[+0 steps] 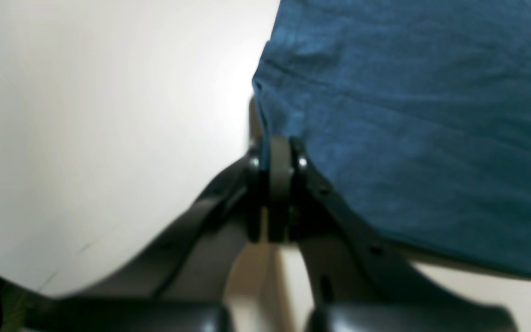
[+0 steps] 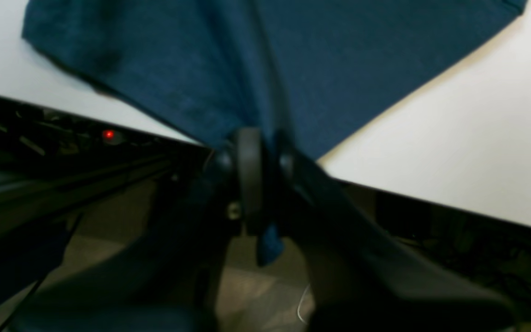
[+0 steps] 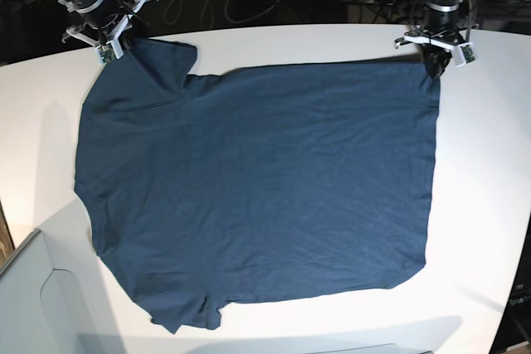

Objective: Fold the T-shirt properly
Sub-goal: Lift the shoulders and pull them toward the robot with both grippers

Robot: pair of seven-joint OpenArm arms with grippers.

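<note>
Dark navy-teal T-shirt (image 3: 257,196) lying spread across the white table (image 3: 489,172) with its far edge lifted, left gripper (image 3: 435,68) pinching its far right hem corner, right gripper (image 3: 124,46) clamping the far left sleeve edge, both jaws closed on cloth

**Shirt spread across the desk**

The T-shirt (image 3: 257,196) lies on the desk (image 3: 489,163) with its far edge lifted, sleeves toward the base view's left. The right gripper (image 3: 112,47) sits at its far left corner, the left gripper (image 3: 433,64) at its far right corner.

bright even overhead light, glare on white table (image 1: 85,115), both wrist views blurred, base view sharp
</note>
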